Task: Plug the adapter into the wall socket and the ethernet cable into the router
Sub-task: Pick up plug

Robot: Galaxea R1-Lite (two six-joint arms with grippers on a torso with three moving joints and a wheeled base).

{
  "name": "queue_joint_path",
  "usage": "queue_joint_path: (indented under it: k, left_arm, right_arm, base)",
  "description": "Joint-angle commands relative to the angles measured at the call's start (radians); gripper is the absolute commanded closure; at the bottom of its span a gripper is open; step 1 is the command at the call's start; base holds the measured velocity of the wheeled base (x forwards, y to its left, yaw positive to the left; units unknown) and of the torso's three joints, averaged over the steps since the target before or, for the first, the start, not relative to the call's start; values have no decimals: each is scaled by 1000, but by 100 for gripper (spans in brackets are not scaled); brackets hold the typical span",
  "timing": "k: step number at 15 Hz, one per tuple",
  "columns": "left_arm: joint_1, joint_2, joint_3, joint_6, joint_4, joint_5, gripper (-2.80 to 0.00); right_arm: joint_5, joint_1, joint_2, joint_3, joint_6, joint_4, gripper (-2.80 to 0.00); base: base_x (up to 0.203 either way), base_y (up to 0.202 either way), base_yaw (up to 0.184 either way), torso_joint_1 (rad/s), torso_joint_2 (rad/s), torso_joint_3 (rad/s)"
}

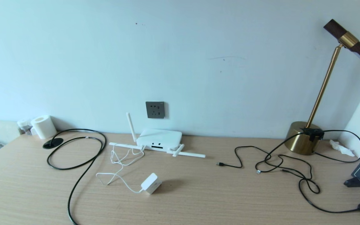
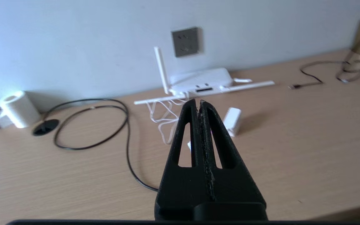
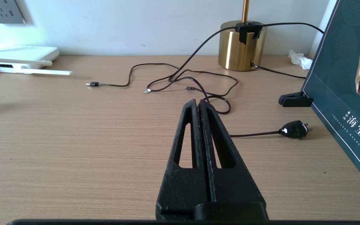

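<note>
On the table (image 1: 261, 203), the adapter (image 1: 151, 183) lies near of the router (image 1: 159, 139), which sits against the far wall under the wall socket (image 1: 155, 109). The ethernet cable (image 1: 73, 153) loops at left. The left tool (image 2: 198, 104) and right tool (image 3: 197, 103) are both pressed shut, holding nothing.

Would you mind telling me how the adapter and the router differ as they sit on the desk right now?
The adapter is a small rounded cube; the router is a larger flat box with stick antennas. The adapter lies out on the open desk, while the router sits against the wall under the wall socket. Both are white, and a thin white cord runs between them.
</note>
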Motion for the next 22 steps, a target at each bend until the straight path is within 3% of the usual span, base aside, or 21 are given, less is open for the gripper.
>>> queue_joint_path:
  k: [1,5,6,9,12,15,17,19,22]
  left_arm:
    - [-51,252,-90,2,32,-9,0]
    - [-98,592,-137,4,-2,-82,0]
    - [-103,659,-145,21,-14,-120,-280]
    - [-128,883,-245,72,-16,-220,-280]
    - [-191,1112,-416,103,78,-245,-280]
    - [-269,1309,-493,146,114,-204,-280]
    - [-310,1413,-531,219,114,-162,-280]
    - [-324,1505,-559,283,114,-122,-280]
    - [-330,1626,-580,311,84,-62,-280]
  right_arm:
    - [-2,0,0,11,0,-1,0]
    - [-1,0,0,11,0,-1,0]
    - [-1,0,0,11,0,-1,0]
    - [0,0,1,11,0,-1,0]
    - [0,0,1,11,0,-1,0]
    - [-2,0,1,11,0,-1,0]
    - [-1,0,0,11,0,-1,0]
    - [0,0,1,11,0,-1,0]
    - [0,0,1,11,0,-1,0]
  base:
    - [0,0,0,0,0,0]
    - [0,0,0,0,0,0]
    - [0,0,0,0,0,0]
    - [0,0,0,0,0,0]
    - [0,0,0,0,0,0]
    - [0,0,0,0,0,0]
    - [0,0,0,0,0,0]
    - [0,0,0,0,0,0]
    - [0,0,0,0,0,0]
